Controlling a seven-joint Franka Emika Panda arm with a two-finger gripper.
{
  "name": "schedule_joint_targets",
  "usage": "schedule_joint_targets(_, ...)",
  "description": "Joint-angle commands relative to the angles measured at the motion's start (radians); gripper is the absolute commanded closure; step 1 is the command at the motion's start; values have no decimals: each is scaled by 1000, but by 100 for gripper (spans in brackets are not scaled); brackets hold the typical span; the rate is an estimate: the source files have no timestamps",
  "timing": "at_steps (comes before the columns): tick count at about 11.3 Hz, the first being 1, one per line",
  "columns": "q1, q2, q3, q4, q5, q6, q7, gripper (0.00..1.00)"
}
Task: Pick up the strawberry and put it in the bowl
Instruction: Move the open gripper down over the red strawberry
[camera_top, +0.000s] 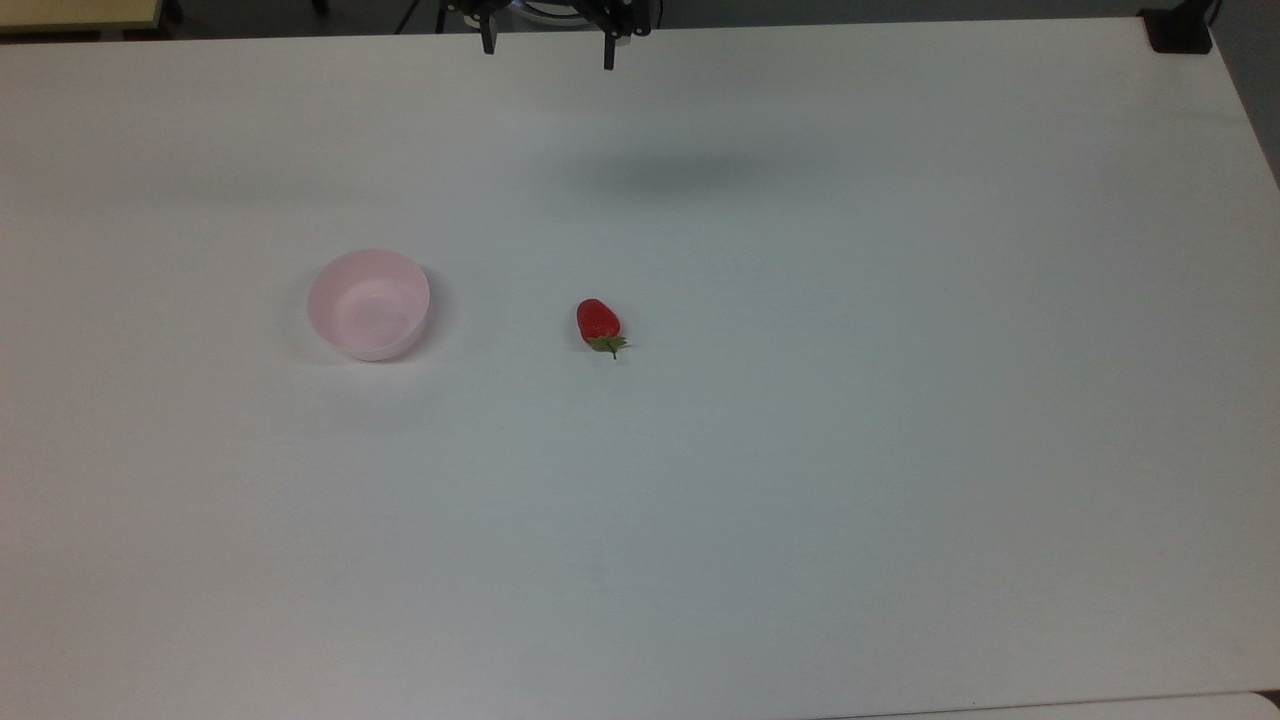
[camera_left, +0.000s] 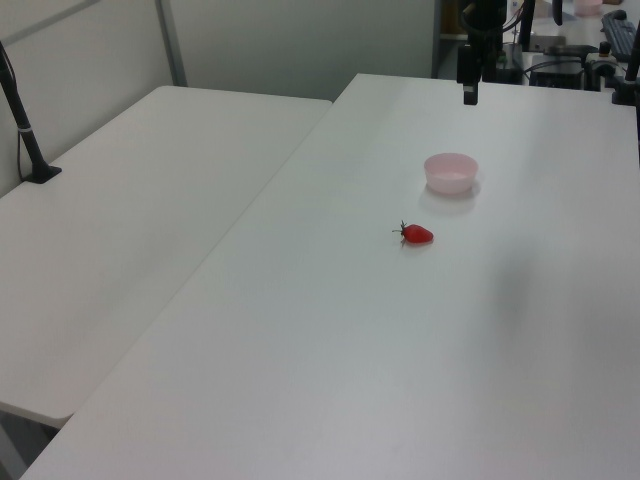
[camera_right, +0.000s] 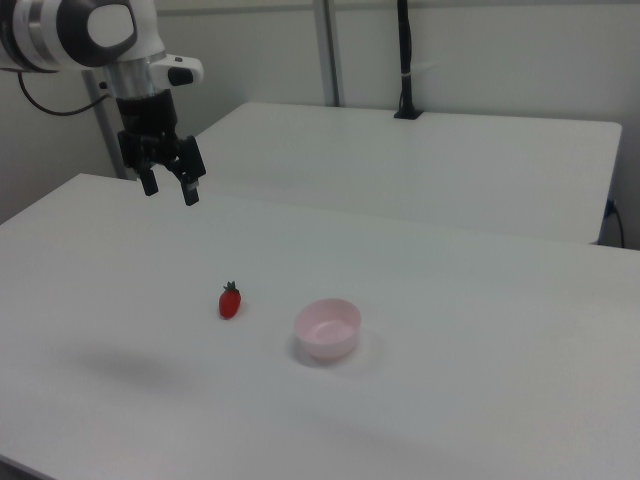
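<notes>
The gripper (camera_right: 169, 190) hangs upper left in the right view, jaws spread and empty. The strawberry (camera_right: 230, 301) lies well below them on the table (camera_right: 480, 380), near the bowl (camera_right: 327, 329)

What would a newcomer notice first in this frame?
The red strawberry stands out, lying alone near the middle of the white table. A pale pink bowl sits apart from it, toward the top view's left. The black claw hangs open in the air, well away from both.
</notes>
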Motion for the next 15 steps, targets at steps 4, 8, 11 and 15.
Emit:
schedule_joint_targets(4, 0, 74, -7, -18, 9, 85, -173, 0)
schedule_joint_targets(8, 0, 191, -7, -30, -2, 203, -243, 0)
schedule_joint_targets(11, 4, 288, -7, -30, -4, 287, -234, 0)
schedule_joint_targets(15, 32, 392, 3, -32, -56, 365, -169, 0)
